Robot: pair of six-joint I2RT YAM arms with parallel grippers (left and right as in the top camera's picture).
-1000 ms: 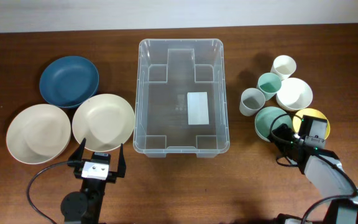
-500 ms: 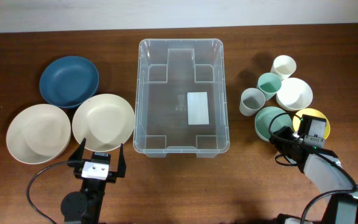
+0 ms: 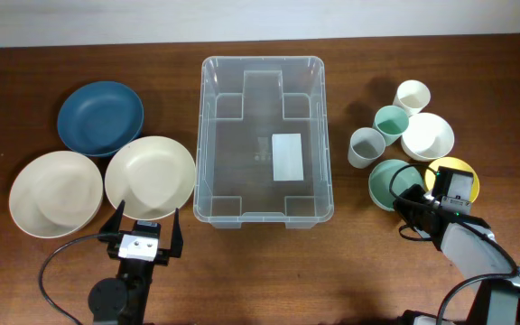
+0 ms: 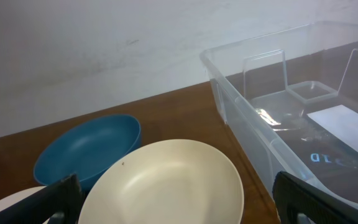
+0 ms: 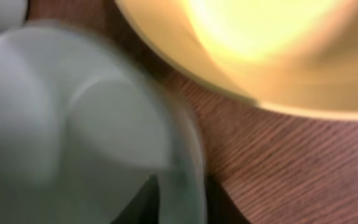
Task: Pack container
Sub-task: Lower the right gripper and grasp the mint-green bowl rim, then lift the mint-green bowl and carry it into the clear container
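Moved: the right gripper (image 3: 404,195) has drawn its jaws in; the arm has barely shifted.
Right claw: appears clamped on the green bowl (image 3: 383,173) at its near rim, one finger inside and one outside.
Left claw: the left gripper (image 3: 149,221) is released, jaws wide, at the cream plate (image 3: 150,174).
Container (image 3: 262,60): mid-table, empty.
Risk: the thin-rim pinch may slip or tilt when lifted, and the yellow bowl (image 3: 437,168) just beside could be knocked.
Obscured: the right wrist view is blurred, with the fingertips cut off.

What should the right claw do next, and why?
Probably lift the green bowl slightly: the right claw pinches its rim between its fingers, the bowl sits on the table beside the yellow bowl, and the clear container is empty.
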